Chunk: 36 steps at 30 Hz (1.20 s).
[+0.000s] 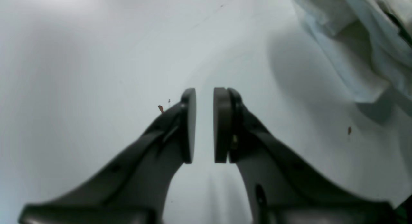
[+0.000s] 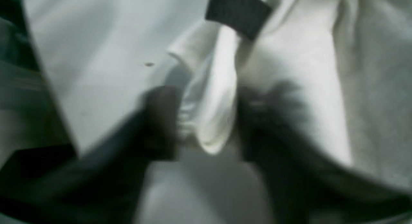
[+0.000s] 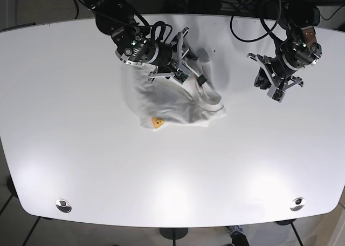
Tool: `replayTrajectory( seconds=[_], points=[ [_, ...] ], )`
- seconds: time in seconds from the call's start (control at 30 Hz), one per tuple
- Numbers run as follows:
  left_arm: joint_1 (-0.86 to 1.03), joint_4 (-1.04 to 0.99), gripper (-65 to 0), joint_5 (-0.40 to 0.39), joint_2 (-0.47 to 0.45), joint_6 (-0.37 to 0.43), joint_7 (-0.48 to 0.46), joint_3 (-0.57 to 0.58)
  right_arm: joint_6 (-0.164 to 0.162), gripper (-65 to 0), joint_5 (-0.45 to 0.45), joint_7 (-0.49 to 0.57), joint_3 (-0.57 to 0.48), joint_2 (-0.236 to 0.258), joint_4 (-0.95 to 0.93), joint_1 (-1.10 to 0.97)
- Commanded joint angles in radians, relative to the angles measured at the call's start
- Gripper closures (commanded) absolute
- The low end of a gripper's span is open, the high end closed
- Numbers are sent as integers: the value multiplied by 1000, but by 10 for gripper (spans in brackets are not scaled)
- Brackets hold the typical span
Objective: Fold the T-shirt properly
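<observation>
The white T-shirt (image 3: 172, 103) lies crumpled on the white table (image 3: 81, 149), left of centre, with a small orange print (image 3: 157, 122) at its front edge. My right gripper (image 3: 186, 68) is at the shirt's far edge. In the right wrist view it (image 2: 206, 121) is closing on a fold of the white cloth (image 2: 289, 72), and that view is blurred. My left gripper (image 3: 271, 85) hovers over bare table to the right of the shirt. In the left wrist view it (image 1: 204, 124) is empty, its jaws a narrow gap apart, with the shirt (image 1: 360, 40) at the upper right.
A dark patch (image 2: 238, 11) lies on the cloth beyond my right gripper. The table edge (image 2: 48, 88) runs down the left of the right wrist view. Cables (image 3: 253, 19) trail at the back of the table. Small brown specks (image 1: 160, 108) dot the tabletop.
</observation>
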Motion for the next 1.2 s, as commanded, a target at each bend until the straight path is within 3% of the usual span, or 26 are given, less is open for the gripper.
replayTrajectory(
  seconds=[0.03,0.2,0.33,0.4,0.47,0.5,0.57,0.63,0.77,0.87,0.97,1.03,1.07,1.2],
  points=[
    [-7,17,-76,-12,-11,-1,-19,-5,4,-22,-10,30,0,-30,33,12],
    [-7,18,-76,-10,-7,-1,-19,0,4,-40,-21,-68,2,-96,183,15],
    [-7,18,-76,-10,-7,-1,-19,1,4,-41,-24,-139,-1,-177,148,63],
    [-7,21,-76,-12,-7,-1,-19,1,4,-51,-24,-142,-3,-196,97,91],
    [-7,46,-76,-10,-11,-1,-19,0,4,-181,-23,-143,-34,-199,44,111],
    [-7,57,-76,-10,-12,-1,-19,-2,4,-298,-24,-143,-55,-194,33,117],
    [-10,67,-76,-10,-12,-1,-19,-2,4,-426,-20,-143,-60,-191,47,118],
    [-10,67,-76,-10,-12,-1,-19,1,4,-482,-20,-142,-49,-173,93,114],
    [-25,89,-79,-12,-7,-1,-19,38,10,-480,59,-142,103,-116,206,92],
    [-40,107,-79,-10,-7,-1,-19,156,12,-480,169,-142,325,-91,218,100],
    [-62,109,-78,-10,-6,-1,-19,318,12,-465,177,-140,436,-87,160,155],
    [-67,109,-78,-10,-4,-1,-19,391,12,-388,171,-140,464,-87,106,190],
    [-67,107,-78,-9,8,-1,-19,428,12,-312,172,-139,468,-87,62,213],
    [-67,71,-76,-7,28,-1,-19,434,12,-171,171,-110,468,-87,-90,272]
  ],
)
